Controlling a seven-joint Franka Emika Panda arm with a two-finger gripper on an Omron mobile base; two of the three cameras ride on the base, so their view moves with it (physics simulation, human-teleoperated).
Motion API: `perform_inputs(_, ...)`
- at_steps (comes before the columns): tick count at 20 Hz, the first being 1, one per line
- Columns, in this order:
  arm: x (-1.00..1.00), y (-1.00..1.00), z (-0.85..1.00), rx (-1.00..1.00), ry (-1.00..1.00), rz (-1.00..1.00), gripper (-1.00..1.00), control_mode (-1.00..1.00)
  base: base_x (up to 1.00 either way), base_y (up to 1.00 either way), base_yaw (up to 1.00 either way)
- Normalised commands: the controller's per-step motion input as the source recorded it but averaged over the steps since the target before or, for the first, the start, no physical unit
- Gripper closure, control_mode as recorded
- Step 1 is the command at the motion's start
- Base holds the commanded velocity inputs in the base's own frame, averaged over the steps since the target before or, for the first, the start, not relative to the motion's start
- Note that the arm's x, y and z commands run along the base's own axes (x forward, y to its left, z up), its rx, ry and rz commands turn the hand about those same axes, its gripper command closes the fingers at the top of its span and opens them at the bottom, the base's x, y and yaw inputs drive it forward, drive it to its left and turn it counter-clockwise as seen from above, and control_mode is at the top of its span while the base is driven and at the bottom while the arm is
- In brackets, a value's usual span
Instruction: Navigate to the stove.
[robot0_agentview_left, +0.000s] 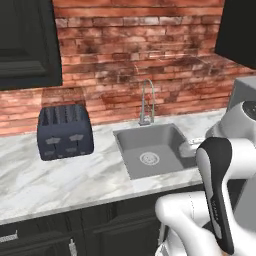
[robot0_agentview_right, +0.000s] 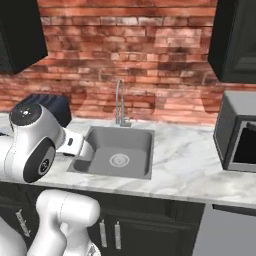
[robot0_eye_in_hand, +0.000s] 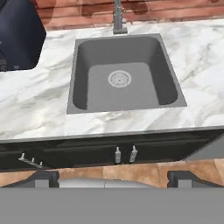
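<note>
The stove is out of view. My gripper (robot0_eye_in_hand: 113, 179) is open, its two dark fingertips (robot0_eye_in_hand: 43, 178) standing far apart with nothing between them. It hangs in front of the counter's front edge and looks down at the grey sink (robot0_eye_in_hand: 81, 74). My white arm is folded close above the base.
The sink (robot0_agentview_left: 127, 155) with its steel faucet (robot0_agentview_left: 146, 102) is set in a marble counter (robot0_agentview_left: 60, 175). A black slotted toaster (robot0_agentview_left: 65, 131) stands left of it. A grey microwave (robot0_agentview_right: 240, 132) stands at the right. Dark cabinets (robot0_eye_in_hand: 87, 155) run below, against a brick wall.
</note>
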Motion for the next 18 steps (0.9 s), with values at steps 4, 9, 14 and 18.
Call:
perform_inputs(4,0.0,0.0,0.0,0.0,0.0,0.0,-1.0,1.0,0.01,1.0,0.14)
perform_inputs(9,0.0,0.0,0.0,0.0,0.0,0.0,-1.0,1.0,0.0,1.0,0.3)
perform_inputs(14,0.0,0.0,0.0,0.0,0.0,0.0,-1.0,1.0,-0.01,1.0,0.23)
perform_inputs(18,0.0,0.0,0.0,0.0,0.0,0.0,-1.0,1.0,-0.23,1.0,0.28)
